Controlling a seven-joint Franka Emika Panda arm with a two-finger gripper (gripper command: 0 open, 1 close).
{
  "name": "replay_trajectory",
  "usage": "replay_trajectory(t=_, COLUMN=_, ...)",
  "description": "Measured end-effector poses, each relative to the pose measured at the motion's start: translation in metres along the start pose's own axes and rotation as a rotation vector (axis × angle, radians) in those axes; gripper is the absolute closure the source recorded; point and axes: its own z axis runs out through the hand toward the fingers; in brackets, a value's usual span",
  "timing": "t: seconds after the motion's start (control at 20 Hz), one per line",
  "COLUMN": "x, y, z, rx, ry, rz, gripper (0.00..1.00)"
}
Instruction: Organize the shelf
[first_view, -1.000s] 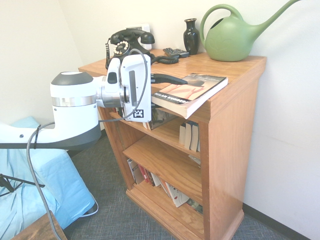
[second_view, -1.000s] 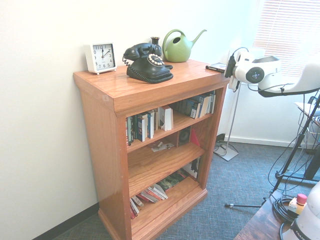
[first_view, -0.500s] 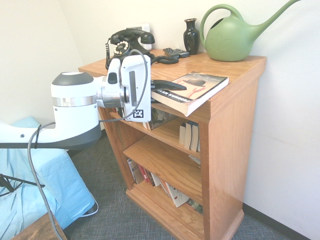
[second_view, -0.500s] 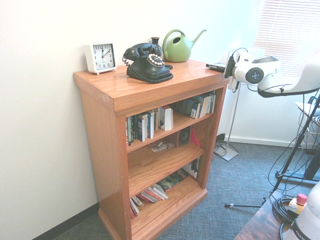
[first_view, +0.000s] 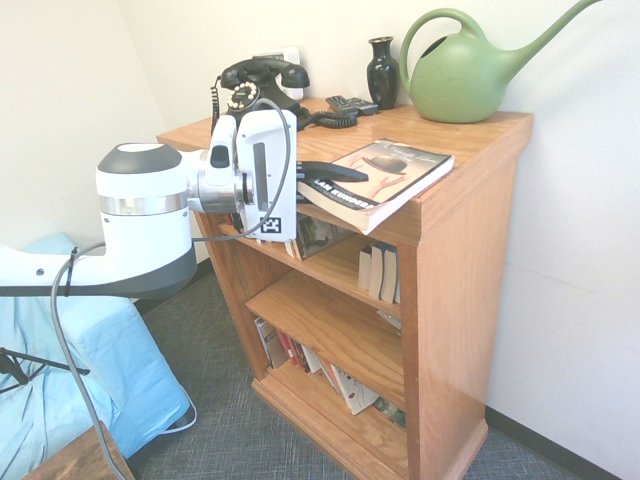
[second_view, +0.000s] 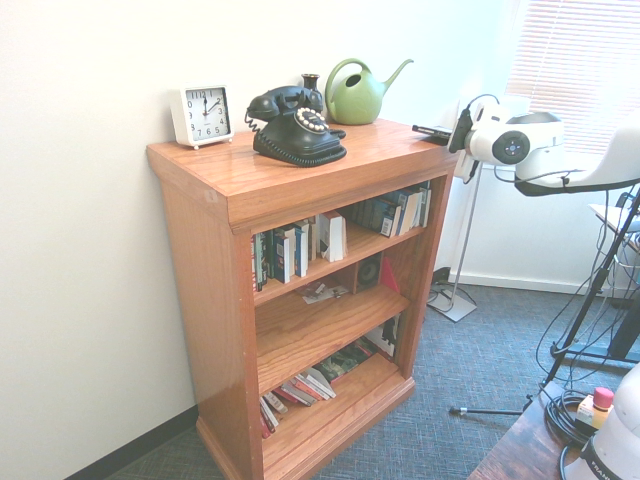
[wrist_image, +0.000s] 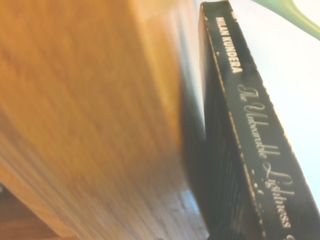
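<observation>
The shelf (first_view: 470, 250) is an oak-coloured bookcase with a thick flat top and three open tiers. A paperback book (first_view: 385, 172) with a black spine lies on the top's front corner and overhangs the edge. My gripper (first_view: 335, 172) reaches in level from the side and is shut on the book's overhanging edge. In the second exterior view the gripper (second_view: 440, 132) sits at the right end of the shelf (second_view: 300, 180) top. The wrist view shows the book's spine (wrist_image: 250, 125) beside the blurred wooden shelf top (wrist_image: 90, 115).
A black rotary phone (first_view: 262, 85), a black vase (first_view: 382, 70), a remote (first_view: 350, 103) and a green watering can (first_view: 465, 75) stand on the top. A white clock (second_view: 201, 113) sits at its far end. Books (second_view: 300, 250) partly fill the top and bottom tiers. A blue-covered seat (first_view: 90, 370) lies below the arm.
The fingers have closed onto the book's overhanging edge. The wrist and the book have shifted slightly away from the shelf's corner, and the book's near edge sits a little higher.
</observation>
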Motion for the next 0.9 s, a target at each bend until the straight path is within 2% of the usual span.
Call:
replay_trajectory(t=0.2, x=-0.003, y=0.014, z=-0.039, rx=0.009, ry=-0.015, rz=0.103, gripper=1.00)
replay_trajectory(t=0.55, x=-0.051, y=0.046, z=-0.113, rx=0.059, ry=-0.118, rz=0.389, gripper=1.00)
replay_trajectory(t=0.7, x=-0.079, y=0.037, z=-0.141, rx=0.108, ry=-0.164, rz=0.458, gripper=1.00)
replay_trajectory(t=0.9, x=-0.112, y=-0.005, z=-0.163, rx=0.193, ry=-0.244, rz=0.495, gripper=1.00)
